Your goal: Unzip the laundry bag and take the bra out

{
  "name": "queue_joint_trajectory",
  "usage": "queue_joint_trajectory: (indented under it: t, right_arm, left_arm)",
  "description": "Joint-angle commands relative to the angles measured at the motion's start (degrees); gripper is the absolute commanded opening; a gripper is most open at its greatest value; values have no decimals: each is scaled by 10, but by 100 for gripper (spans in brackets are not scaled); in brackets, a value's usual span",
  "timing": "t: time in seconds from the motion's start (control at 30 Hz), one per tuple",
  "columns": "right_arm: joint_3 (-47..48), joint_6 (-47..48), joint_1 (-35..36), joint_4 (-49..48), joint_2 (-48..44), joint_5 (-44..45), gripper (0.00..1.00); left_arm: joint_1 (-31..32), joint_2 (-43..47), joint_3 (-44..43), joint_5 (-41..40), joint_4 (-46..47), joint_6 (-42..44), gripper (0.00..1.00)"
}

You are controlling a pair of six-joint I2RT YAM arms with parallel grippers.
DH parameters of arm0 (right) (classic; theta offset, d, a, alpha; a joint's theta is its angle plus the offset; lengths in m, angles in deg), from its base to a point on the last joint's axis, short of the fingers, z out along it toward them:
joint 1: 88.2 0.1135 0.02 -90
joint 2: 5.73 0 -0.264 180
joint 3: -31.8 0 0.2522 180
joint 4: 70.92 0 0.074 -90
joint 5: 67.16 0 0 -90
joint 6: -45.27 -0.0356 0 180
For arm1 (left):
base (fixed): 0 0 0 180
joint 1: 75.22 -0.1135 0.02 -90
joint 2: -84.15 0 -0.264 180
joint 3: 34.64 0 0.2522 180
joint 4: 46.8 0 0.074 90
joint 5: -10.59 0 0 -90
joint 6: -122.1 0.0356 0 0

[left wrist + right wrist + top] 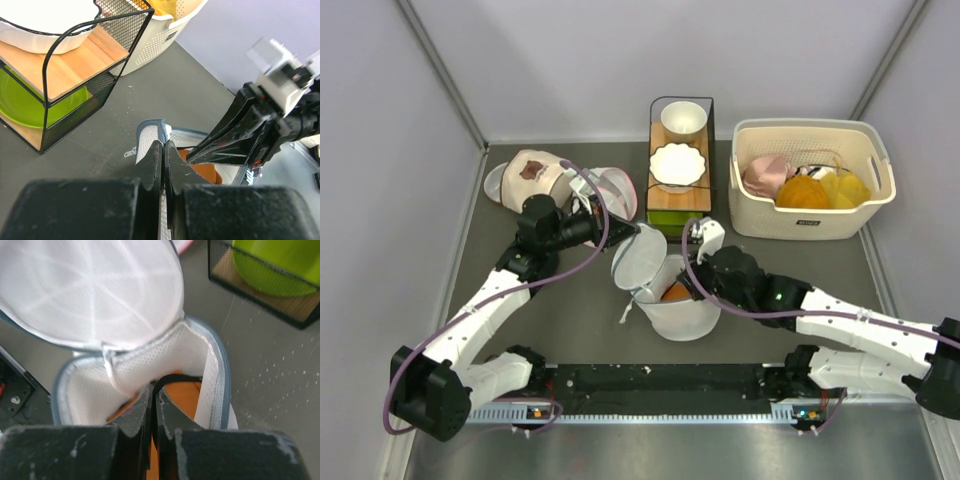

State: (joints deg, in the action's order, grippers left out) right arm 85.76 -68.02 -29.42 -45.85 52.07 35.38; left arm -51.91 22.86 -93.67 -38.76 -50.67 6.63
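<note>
The round, drum-shaped laundry bag [672, 318] of white translucent mesh with grey trim sits on the dark grey table [570, 300], just in front of the black wire rack with wooden shelves [667, 196]. Its round lid [638, 262] is flipped open and stands up on its left side. The left gripper [163, 145] is clamped tight on the trimmed edge of that lid, while the right gripper [154, 389] reaches into the open mouth, fingers pinched together on the thin dark edging of the small deep-orange bra [187, 395] lying inside the bag.
</note>
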Motion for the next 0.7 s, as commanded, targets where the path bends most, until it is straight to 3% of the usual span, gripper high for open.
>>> queue_joint_trajectory:
  t: [0.0, 0.27, 0.57, 0.6, 0.63, 0.67]
  right_arm:
    - [64, 17, 4, 12, -17, 11, 0]
    - [80, 39, 4, -35, 16, 50, 0]
    - [59, 7, 4, -66, 64, -7, 0]
    - [62, 8, 4, -60, 64, -9, 20]
    - [65, 12, 4, -49, 65, -12, 33]
    - [74, 15, 4, -29, 64, -15, 39]
  left_arm:
    - [-3, -1, -5, 34, 36, -10, 0]
    - [-3, 8, -5, 51, 56, -32, 0]
    - [-3, 37, 0, 49, 58, -34, 0]
    - [-3, 35, 4, 47, 58, -34, 0]
    - [-3, 34, 7, 48, 58, -36, 0]
    - [-3, 32, 10, 49, 59, -38, 0]
